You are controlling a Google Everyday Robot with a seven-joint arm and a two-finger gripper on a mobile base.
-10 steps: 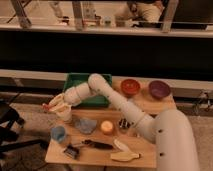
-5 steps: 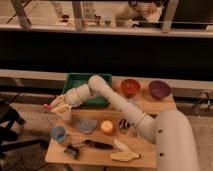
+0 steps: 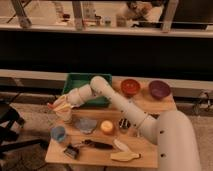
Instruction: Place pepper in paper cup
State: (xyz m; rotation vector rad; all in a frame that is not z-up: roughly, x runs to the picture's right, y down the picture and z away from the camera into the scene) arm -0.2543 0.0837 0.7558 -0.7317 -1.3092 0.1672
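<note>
My gripper [image 3: 56, 105] is at the left edge of the wooden table, just above the rim of the cream paper cup [image 3: 64, 116]. It is shut on the small red pepper [image 3: 50, 105], which shows at the fingertips just left of and above the cup's opening. The arm reaches in from the lower right, across the table and past the green bin. The cup stands upright, and the gripper hides part of its rim.
A green bin [image 3: 85, 81] sits behind the gripper. A blue cup [image 3: 58, 133], grey cloth [image 3: 85, 124], round orange item [image 3: 106, 127], dark cup [image 3: 123, 125], red bowl [image 3: 130, 86], purple bowl [image 3: 159, 89] and yellow piece [image 3: 125, 156] share the table [image 3: 100, 157].
The gripper has stayed over the paper cup, shifting only slightly right and down with the pepper. Nothing else has moved.
</note>
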